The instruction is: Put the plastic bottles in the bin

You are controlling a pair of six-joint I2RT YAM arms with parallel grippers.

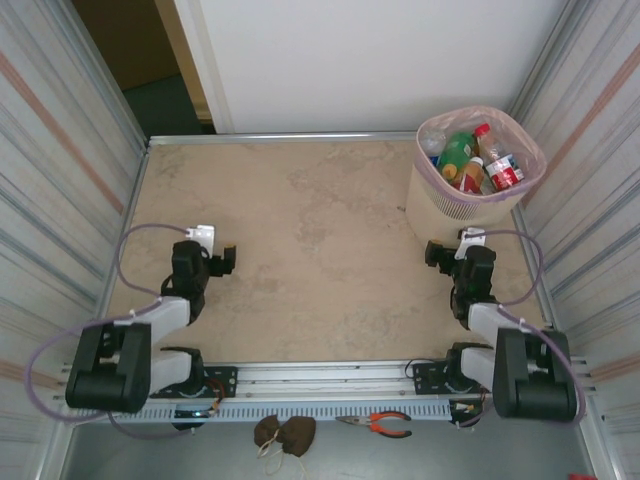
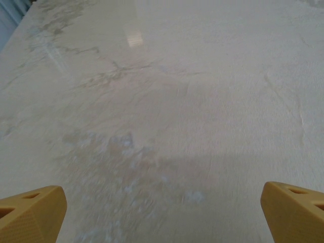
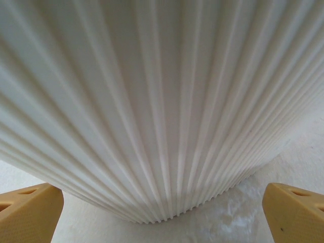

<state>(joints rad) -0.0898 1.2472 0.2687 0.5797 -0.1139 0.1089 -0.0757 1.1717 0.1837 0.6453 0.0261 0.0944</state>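
Plastic bottles (image 1: 478, 160): inside bin (image 1: 440, 205)
Right fingers (image 3: 30, 212): spread, empty, facing bin wall, nearer
Left fingers (image 2: 30, 215): spread, empty

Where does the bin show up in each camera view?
Top external: the bin stands at the far right corner of the tabletop, with bottles inside.
Left wrist: looks across the marbled tabletop.
Right wrist: the bin's ribbed wall looms close, across the upper frame.
Shared landmark: the tabletop, a strip at the bottom of the right wrist view.
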